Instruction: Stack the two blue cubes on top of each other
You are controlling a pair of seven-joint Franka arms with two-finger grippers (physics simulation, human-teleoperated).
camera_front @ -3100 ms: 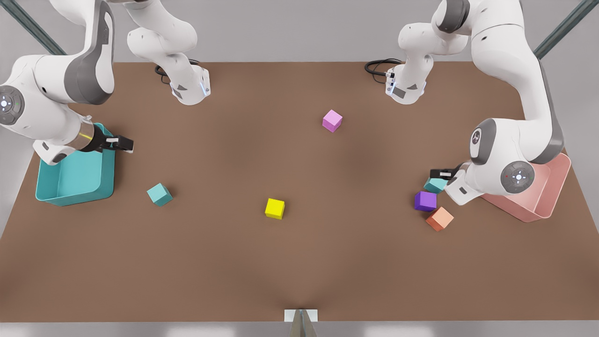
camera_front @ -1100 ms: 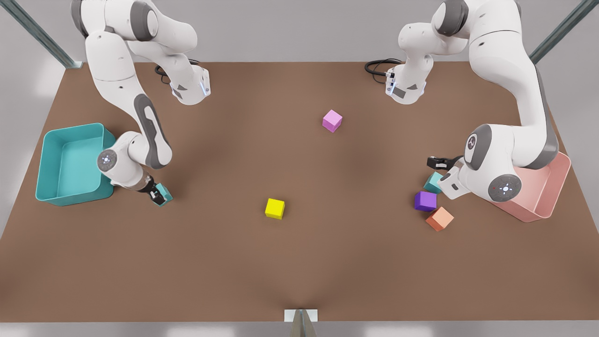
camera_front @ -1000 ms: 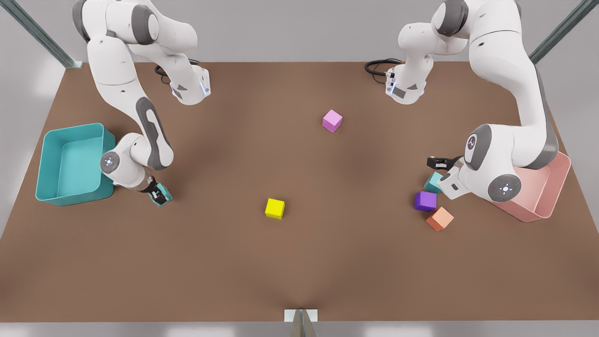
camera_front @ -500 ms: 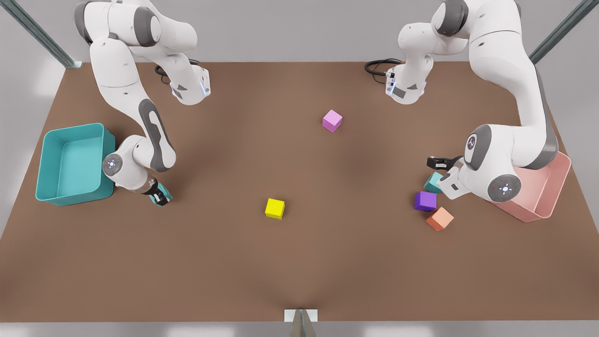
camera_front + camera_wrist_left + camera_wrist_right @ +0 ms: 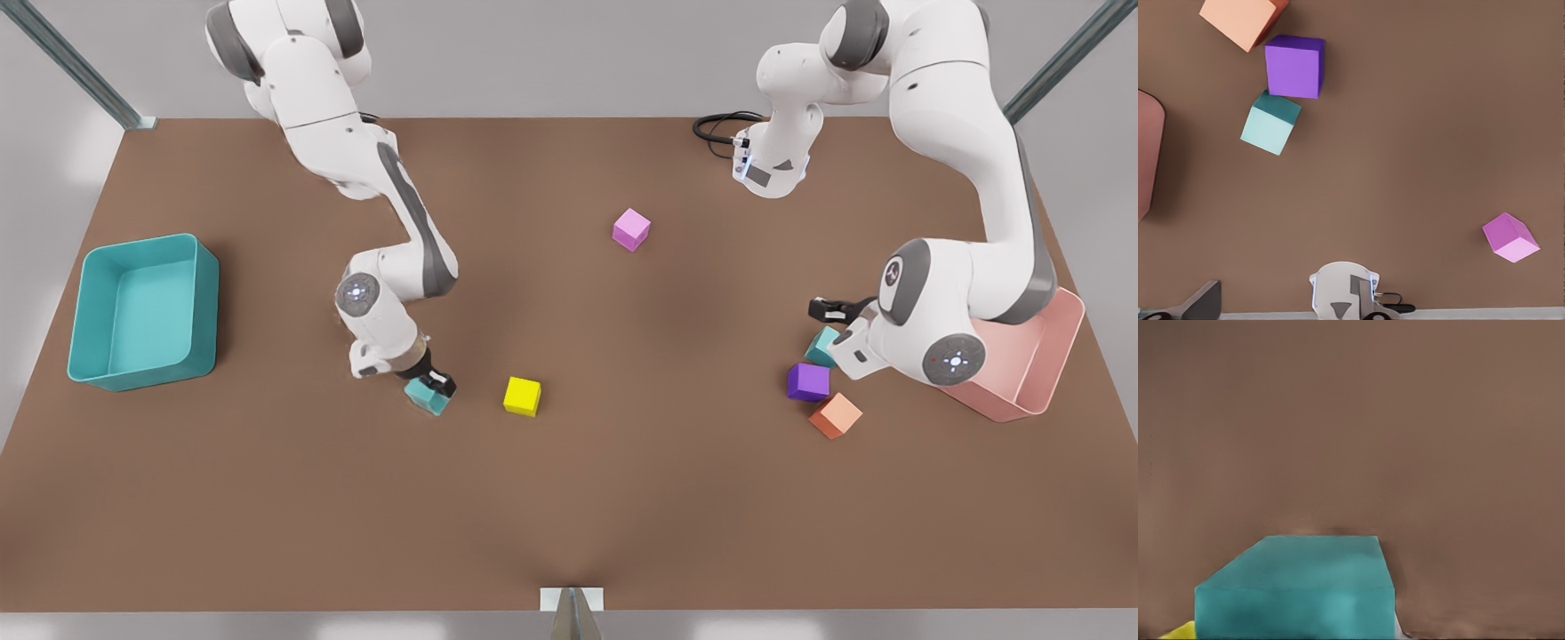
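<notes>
Right jaws: closed on one blue cube (image 5: 429, 398), right gripper (image 5: 436, 388) low over the table (image 5: 622, 498), just beside the yellow cube (image 5: 522, 396) on the front view's left of it. Whether this cube touches the table or hangs just above it, I cannot tell. Right wrist view: the held cube (image 5: 1298, 587) is cut off by the frame edge, with a sliver of yellow cube (image 5: 1178, 631) at its corner. Left jaws: state cannot be told; left gripper (image 5: 827, 309) hovers by the second blue cube (image 5: 822, 347), which sits on the table partly hidden behind my left wrist. Left wrist view: second blue cube (image 5: 1270, 123) touching or nearly touching the purple cube (image 5: 1295, 66), orange cube (image 5: 1241, 20) beyond, pink cube (image 5: 1510, 237) well apart. Containers: teal bin (image 5: 89, 267) at the front view's left edge, its inner floor in plain sight; pink bin (image 5: 1058, 356) largely hidden behind my left arm, contents cannot be told
</notes>
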